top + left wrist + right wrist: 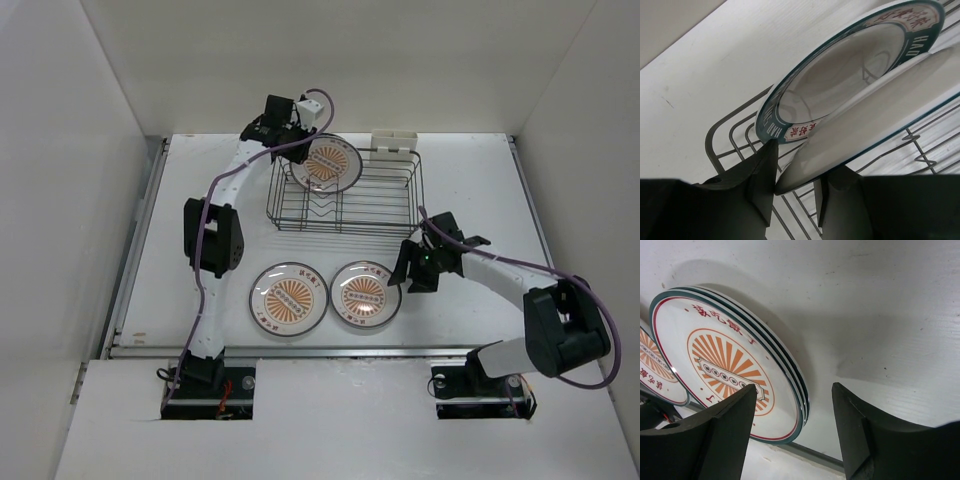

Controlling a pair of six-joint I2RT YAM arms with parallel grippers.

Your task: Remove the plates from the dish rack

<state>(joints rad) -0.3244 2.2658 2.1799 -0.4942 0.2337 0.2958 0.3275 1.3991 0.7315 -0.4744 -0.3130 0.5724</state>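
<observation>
The dish rack (400, 215) stands at the table's middle back. My left gripper (305, 140) reaches over its far left corner and is shut on the rim of a plate (328, 162) with an orange sunburst face, held tilted over the rack. In the left wrist view the fingers (760, 175) pinch that plate's white back (880, 115). A second plate with a teal lettered rim (840, 75) stands just behind it, over the rack wires (735, 135). My right gripper (407, 270) is open beside a stack of plates (365, 293). The stack's rim (801, 405) lies between the jaws.
A second pile of sunburst plates (288, 298) lies on the table left of the first stack; its edge also shows in the right wrist view (652, 365). A small white holder (393, 142) sits on the rack's far edge. White walls enclose the table on three sides.
</observation>
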